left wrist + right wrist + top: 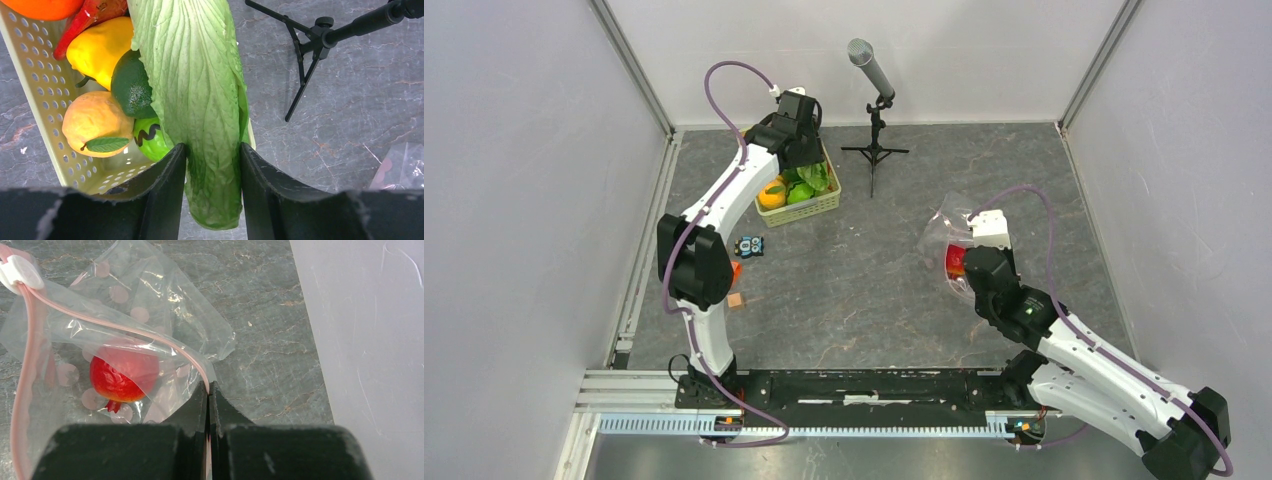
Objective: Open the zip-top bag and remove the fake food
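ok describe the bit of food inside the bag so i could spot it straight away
On the right half of the table lies a clear zip-top bag with a pink zip strip, pinched in the right claw. Inside sits one round red pomegranate with a small crown. It is the only food in plastic; the other fruit sits in the basket far left.

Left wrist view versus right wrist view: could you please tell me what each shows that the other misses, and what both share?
Only left wrist: the cabbage between the fingers of the left gripper, over the basket, and a microphone stand. Only right wrist: the right gripper shut on the pink strip of the zip-top bag, a red fruit inside. Both: the grey table and some of the bag.
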### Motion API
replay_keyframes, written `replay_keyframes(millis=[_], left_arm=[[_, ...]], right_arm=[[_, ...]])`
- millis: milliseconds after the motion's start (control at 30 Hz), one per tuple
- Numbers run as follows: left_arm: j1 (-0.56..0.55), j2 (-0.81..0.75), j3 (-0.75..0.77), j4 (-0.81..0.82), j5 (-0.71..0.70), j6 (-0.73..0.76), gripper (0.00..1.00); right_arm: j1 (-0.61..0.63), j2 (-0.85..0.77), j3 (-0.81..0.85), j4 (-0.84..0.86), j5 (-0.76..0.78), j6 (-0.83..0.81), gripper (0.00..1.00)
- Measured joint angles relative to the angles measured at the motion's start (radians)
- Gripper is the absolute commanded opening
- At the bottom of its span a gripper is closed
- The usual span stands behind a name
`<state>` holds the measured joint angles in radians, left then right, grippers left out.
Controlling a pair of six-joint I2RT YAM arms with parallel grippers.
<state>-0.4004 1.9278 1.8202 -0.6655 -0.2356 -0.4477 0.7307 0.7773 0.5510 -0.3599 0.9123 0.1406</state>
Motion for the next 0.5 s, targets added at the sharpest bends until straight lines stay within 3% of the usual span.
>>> replay_keyframes(millis=[267, 500], left_arm=[[0.000, 0.000, 0.000, -0.002, 0.026, -0.004, 0.84], [0.000, -0.031, -0.001, -0.022, 0.045, -0.004, 0.90]], right_arm=[[0.000, -0.005, -0.004, -0.008, -0.008, 0.003, 0.00], [0.000, -0.011, -0.004, -0.015, -0.013, -0.005, 0.00]])
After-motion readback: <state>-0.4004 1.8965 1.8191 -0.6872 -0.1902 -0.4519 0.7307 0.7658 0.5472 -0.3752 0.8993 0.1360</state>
